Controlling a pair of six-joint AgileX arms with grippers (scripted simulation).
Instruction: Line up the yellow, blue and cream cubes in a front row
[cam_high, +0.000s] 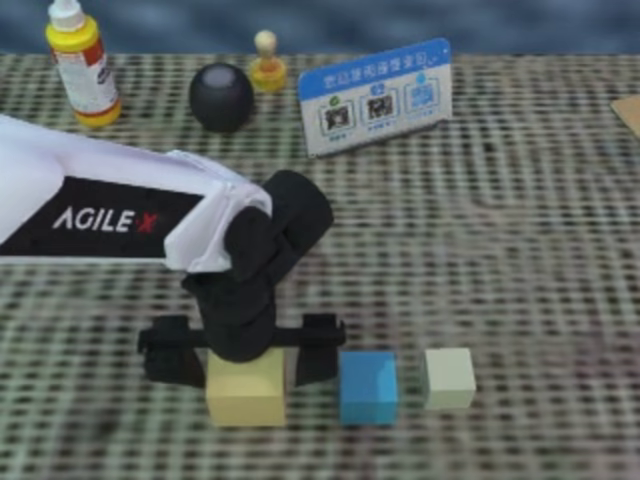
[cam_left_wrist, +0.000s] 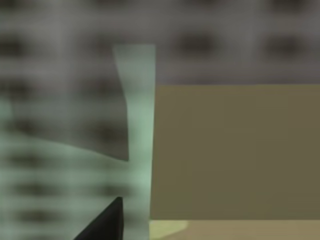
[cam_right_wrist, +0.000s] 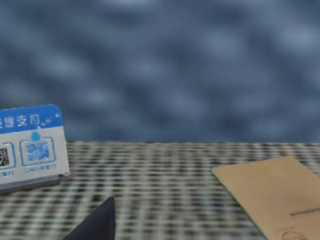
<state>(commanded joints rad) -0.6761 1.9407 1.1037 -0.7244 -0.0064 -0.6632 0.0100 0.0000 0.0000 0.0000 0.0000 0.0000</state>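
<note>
Left arm's gripper over the yellow cube at the front of the desk

The left gripper (cam_high: 243, 358) hangs above the yellow cube (cam_high: 246, 388), its fingers (cam_high: 171, 352) spread wide, one out past the cube's left side and the other at its right edge, so the cube is released, not clamped. In the left wrist view the yellow cube (cam_left_wrist: 235, 150) fills the frame beside a black finger. The blue cube (cam_high: 368, 387) sits just right of the yellow one, and the cream cube (cam_high: 449, 377) is near the blue cube's right; the three form a row along the front of the woven-patterned desk (cam_high: 540, 250). At the back stand a yellow-capped white bottle (cam_high: 82, 63), a black ball (cam_high: 221, 96), a small wooden peg figure (cam_high: 266, 62) and a blue sign card (cam_high: 377, 96). The right arm is out of the top view; whether its fingers are released or clenched cannot be told, and its wrist view shows the sign card (cam_right_wrist: 31, 147) and a tan booklet (cam_right_wrist: 275, 195).
</note>
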